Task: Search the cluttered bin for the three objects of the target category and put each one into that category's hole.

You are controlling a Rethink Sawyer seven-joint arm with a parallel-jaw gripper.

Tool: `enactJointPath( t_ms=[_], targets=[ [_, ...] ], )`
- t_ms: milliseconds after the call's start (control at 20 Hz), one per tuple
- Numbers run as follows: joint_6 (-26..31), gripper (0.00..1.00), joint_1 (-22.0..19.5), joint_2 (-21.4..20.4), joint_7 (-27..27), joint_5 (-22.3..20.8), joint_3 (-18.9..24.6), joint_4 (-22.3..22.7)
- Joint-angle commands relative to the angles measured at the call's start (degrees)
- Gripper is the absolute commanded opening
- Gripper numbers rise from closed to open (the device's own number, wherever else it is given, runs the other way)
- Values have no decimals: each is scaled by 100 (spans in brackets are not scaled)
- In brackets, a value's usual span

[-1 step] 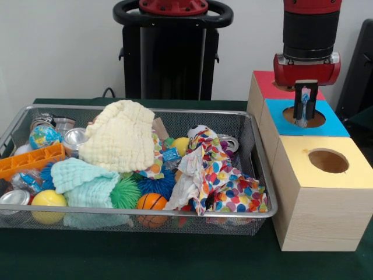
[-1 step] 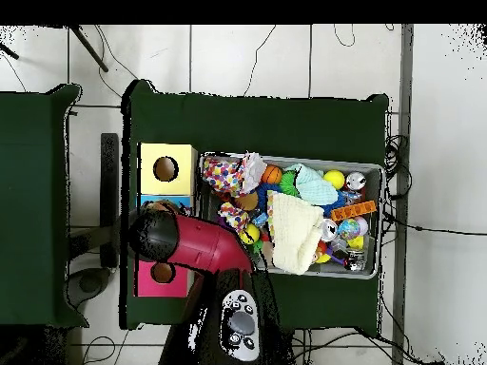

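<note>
Hanging upright in the closed jaws, a small blue object (image 1: 302, 108) points down into the blue box's hole (image 1: 303, 117).

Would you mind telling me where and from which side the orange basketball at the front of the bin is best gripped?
Take the orange ball across its upper half, from straight above. Its top shows bare, but the green spiky ball crowds one side, the spotted cloth the other, and the bin's front rim stands just before it, so a sideways approach looks blocked. The fingers should straddle the widest part, front to back, I judge.
</note>
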Motion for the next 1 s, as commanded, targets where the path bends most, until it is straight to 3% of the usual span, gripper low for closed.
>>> enactJointPath(
  t_ms=[50, 1000],
  targets=[
    [-230, 0, 19, 244, 1211, 77, 353, -40],
    [-78, 0, 194, 260, 1214, -11, 78, -152]
  ],
)
